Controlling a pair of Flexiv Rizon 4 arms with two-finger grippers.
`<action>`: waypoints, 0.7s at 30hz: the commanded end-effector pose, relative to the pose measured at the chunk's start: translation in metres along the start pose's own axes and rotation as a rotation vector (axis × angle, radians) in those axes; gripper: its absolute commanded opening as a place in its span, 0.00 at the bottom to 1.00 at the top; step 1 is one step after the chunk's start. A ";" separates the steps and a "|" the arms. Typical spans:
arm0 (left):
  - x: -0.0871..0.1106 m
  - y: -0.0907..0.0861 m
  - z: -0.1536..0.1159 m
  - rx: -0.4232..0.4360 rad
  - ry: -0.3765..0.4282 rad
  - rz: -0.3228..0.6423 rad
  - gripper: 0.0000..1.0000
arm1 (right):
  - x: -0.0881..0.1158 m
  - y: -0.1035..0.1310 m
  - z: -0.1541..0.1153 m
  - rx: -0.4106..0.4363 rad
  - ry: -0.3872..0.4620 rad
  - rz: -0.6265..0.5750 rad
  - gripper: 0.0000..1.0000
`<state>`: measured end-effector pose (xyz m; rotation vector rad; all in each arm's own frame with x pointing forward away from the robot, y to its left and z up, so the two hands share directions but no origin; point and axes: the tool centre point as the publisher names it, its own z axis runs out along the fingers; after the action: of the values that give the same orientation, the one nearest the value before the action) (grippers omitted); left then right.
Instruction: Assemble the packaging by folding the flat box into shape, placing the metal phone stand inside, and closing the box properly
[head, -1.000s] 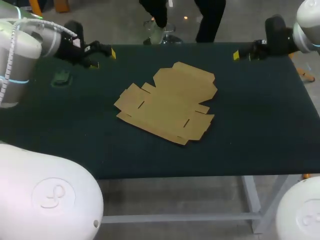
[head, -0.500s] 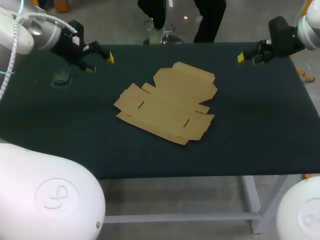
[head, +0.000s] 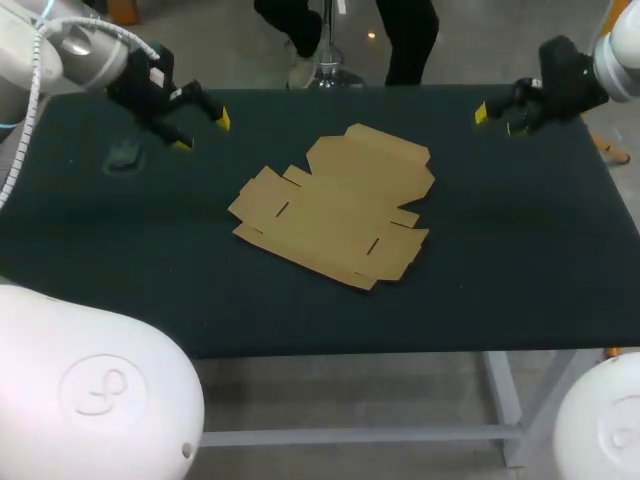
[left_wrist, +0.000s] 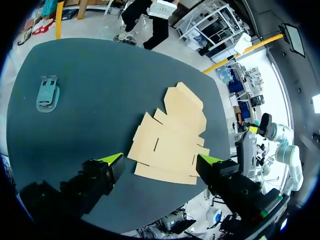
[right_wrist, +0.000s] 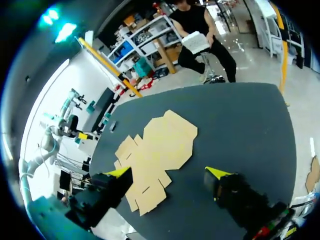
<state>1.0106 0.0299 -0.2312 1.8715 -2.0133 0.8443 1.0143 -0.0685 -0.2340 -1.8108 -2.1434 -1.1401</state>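
At the middle lies the flat box (head: 335, 205); left hand (head: 202, 131) and right hand (head: 497, 120) hover wide open, empty

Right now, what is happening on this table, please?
Nothing is held at this moment. The flat box lies unfolded in the middle of the table. The phone stand lies apart from it, near the left gripper. That one and the right gripper hover above the far corners, fingers open and empty.

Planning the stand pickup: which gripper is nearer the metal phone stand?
The left gripper: the phone stand lies close by it, whereas the right gripper hangs on the other side of the flat box.
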 end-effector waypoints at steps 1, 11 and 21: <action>-0.006 0.005 0.001 -0.074 -0.015 -0.020 1.00 | -0.004 -0.008 0.004 0.012 0.019 0.051 1.00; -0.018 0.020 0.008 -0.072 -0.030 -0.021 1.00 | 0.001 -0.035 0.014 0.072 0.047 0.211 1.00; -0.023 0.032 0.014 -0.079 -0.028 -0.019 1.00 | 0.011 -0.064 0.025 0.123 0.046 0.267 1.00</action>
<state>0.9883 0.0414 -0.2628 1.8598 -2.0102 0.7264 0.9688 -0.0460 -0.2728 -1.9169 -1.8357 -0.9522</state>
